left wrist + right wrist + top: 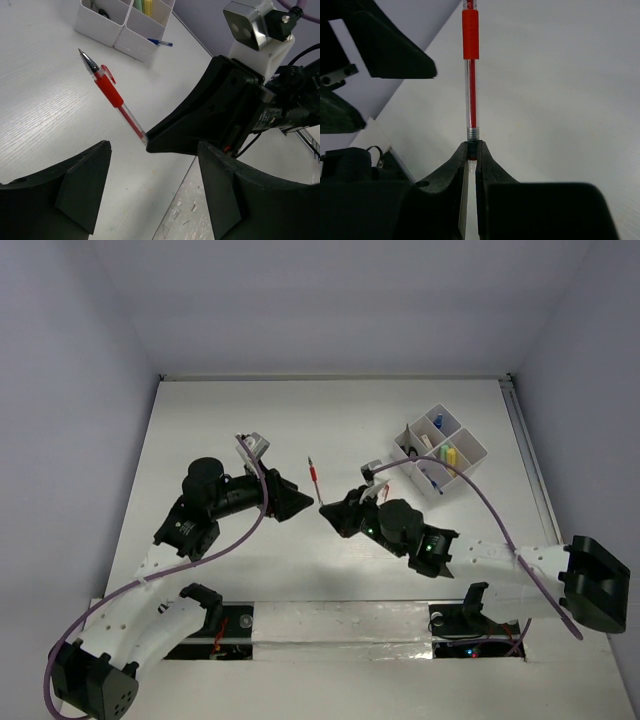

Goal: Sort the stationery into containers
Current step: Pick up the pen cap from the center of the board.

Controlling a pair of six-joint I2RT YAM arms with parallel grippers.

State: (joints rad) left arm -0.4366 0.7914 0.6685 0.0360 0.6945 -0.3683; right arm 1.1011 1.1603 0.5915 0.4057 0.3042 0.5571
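My right gripper (327,508) is shut on the back end of a red pen (316,478) at the table's middle. In the right wrist view the pen (470,60) sticks straight out from between the pinched fingertips (473,150). My left gripper (305,502) is open and empty, just left of the right one; in its wrist view the red pen (111,92) and the right gripper (147,140) lie ahead of its spread fingers (220,180). The white divided organizer tray (471,453) stands at the back right, holding yellow sticks (449,454) and a blue pen (432,480).
The tray shows in the left wrist view (107,32) at the top, with a blue pen tip (161,43) poking out. A purple cable (480,495) arcs over the right arm. The table's near edge carries the arm bases (330,625).
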